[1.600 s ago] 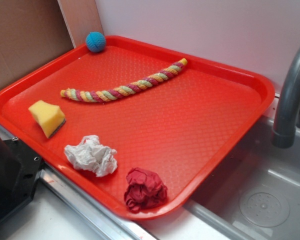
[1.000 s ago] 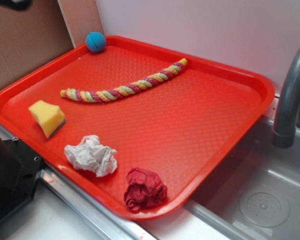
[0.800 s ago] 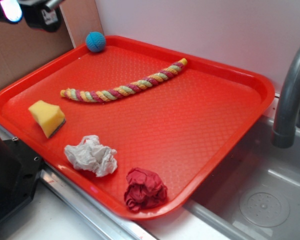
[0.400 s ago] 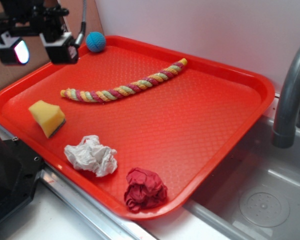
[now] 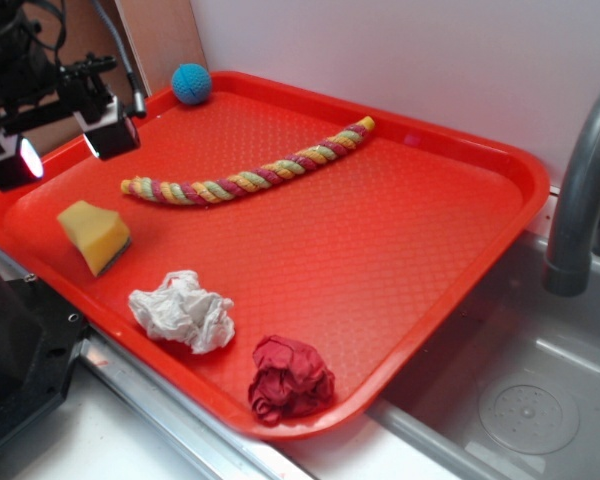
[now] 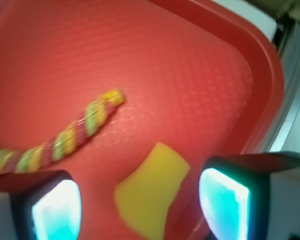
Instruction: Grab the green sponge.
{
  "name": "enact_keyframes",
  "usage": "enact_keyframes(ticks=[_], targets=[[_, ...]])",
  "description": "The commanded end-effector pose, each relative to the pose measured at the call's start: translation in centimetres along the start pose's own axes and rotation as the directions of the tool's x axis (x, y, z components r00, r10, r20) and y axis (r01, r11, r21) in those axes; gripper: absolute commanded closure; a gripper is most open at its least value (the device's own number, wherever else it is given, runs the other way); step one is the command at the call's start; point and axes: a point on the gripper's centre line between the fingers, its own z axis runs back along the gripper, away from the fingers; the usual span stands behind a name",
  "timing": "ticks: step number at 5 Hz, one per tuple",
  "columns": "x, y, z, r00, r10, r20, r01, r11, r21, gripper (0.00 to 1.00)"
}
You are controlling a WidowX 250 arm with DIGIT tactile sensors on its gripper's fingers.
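**Fingers spread above the sponge corner of the tray**

Tray (image 5: pixel 460 250) of red plastic with a fine grid texture fills most of the scene, and it sits beside a grey metal sink (image 5: pixel 540 400) with a grey faucet (image 5: pixel 580 190). Behind is a plain white wall (image 5: pixel 400 50), and brown board (image 5: pixel 50 100) at the left. The green sponge (image 5: pixel 95 234) lies near the left edge of the tray, its yellow side up. The fingers (image 5: pixel 60 147) hang above it, released and wide apart, holding nothing. A striped rope (image 5: pixel 245 180) lies across the middle. A blue knitted ball (image 5: pixel 191 83) rests at the far corner, a white paper wad (image 5: pixel 183 310) and a dark red wad (image 5: pixel 291 378) near the front rim.
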Motion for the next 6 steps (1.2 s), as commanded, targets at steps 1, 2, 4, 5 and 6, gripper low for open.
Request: enact_keyframes(ticks=[1,2,4,5,6], targets=[[-2.0,0.7,-4.8,0.998,-0.003,-0.058,0.011,0.99,0.138,0.0],[-3.1,0.7,-5.8,0.999,0.002,-0.054,0.007,0.985,0.172,0.05],[-3.4,0.7,-5.3,1.0,-0.002,-0.03,0.007,0.98,0.197,1.0],[-2.6,-0.2,-4.1,0.989,-0.124,-0.081,0.138,0.966,0.217,1.0],[-0.4,-1.8,-1.1,0.922,-0.359,-0.147,0.376,0.92,0.113,1.0]])
